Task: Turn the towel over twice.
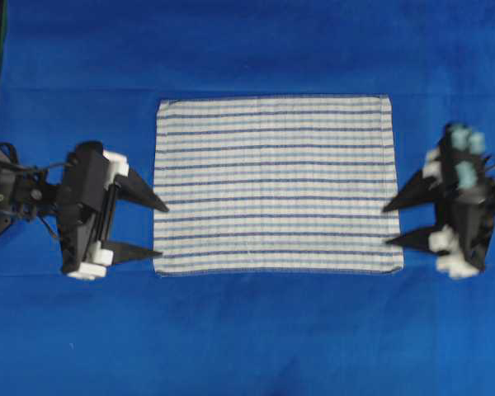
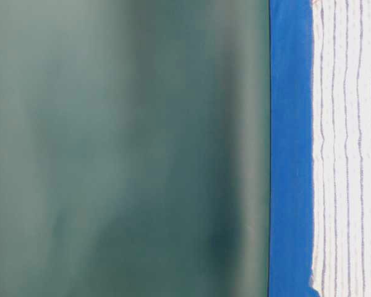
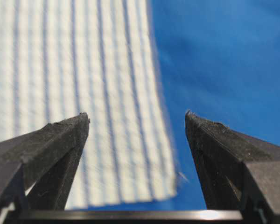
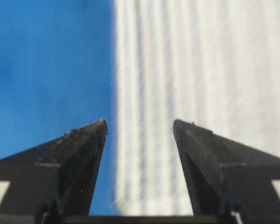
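Both grippers' fingers [image 1: 140,196] spread beside towel [image 1: 272,183]

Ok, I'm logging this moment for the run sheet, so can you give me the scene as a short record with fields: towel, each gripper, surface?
towel: striped white towel, spread flat, no folds seen
surface: blue table covering
left gripper: left gripper open, at the towel's left edge near its lower corner, holding nothing
right gripper: right gripper open, at the towel's right edge near its lower corner, holding nothing
contact: fingertips do not touch the cloth
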`<state>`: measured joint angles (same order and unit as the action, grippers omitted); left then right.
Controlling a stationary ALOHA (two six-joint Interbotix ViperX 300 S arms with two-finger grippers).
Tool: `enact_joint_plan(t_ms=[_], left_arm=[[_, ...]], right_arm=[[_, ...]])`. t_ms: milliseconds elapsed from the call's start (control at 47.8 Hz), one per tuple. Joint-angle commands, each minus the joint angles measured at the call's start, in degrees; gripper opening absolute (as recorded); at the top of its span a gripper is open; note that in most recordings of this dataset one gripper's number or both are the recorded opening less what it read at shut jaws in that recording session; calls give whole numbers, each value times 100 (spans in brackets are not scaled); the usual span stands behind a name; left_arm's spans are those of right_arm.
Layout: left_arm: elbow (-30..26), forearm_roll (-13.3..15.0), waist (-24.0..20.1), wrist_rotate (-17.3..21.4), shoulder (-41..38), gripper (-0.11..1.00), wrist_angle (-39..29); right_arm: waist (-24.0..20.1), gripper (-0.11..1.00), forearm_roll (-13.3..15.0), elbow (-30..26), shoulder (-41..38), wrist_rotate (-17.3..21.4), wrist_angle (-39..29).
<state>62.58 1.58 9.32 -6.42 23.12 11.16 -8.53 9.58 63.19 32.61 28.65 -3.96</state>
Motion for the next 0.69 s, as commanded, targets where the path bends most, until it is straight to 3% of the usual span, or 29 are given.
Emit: enact_joint_plan(t_ms=[0,125,272,460,669], left_arm=[[26,9,-272,290,413,77,62],[237,9,-703,571,773,77,272],[519,9,-1099,615,1239,77,659],[976,9,-1301,615,1626,77,1046],[1160,9,-1327,606,1802,77,1230]], right_arm=[[308,65,519,0,536,-9,-9],[817,65,1169,114,1310,-9,-35],[1433,65,1582,325,1934,-9,-35],[2048,65,1608,826,2312,0,211],[2153,65,1564,1055,2145,79,606]])
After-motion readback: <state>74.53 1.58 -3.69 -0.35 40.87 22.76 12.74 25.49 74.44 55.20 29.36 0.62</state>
